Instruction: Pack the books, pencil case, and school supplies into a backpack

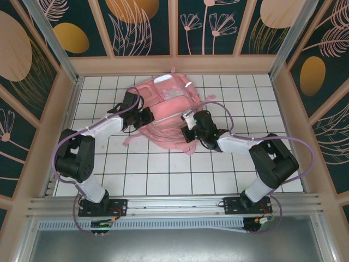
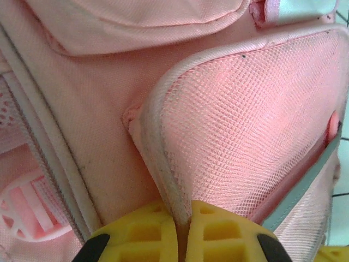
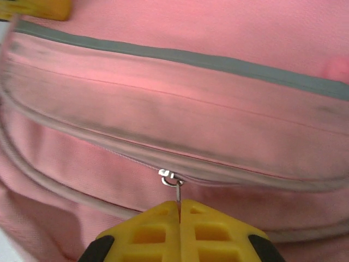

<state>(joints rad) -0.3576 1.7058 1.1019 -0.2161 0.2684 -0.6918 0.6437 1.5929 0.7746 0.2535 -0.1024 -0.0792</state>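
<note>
The pink backpack (image 1: 163, 112) lies on the white gridded table, between both arms. My left gripper (image 2: 183, 218) is shut on the pale piped edge of the backpack's mesh side pocket (image 2: 251, 125), at the bag's left side (image 1: 143, 117). My right gripper (image 3: 179, 206) is shut on the thin metal zipper pull (image 3: 178, 188) hanging from the silver slider (image 3: 168, 175) on the backpack's closed zipper line, at the bag's right side (image 1: 192, 130). A grey reflective strip (image 3: 180, 56) runs above the zipper. Books, pencil case and school supplies are out of view.
Wooden walls with dark floral panels enclose the table (image 1: 163, 174) on three sides. Pink straps (image 1: 131, 140) trail from the bag's near-left edge. White tiles lie bare in front of the bag and at both sides.
</note>
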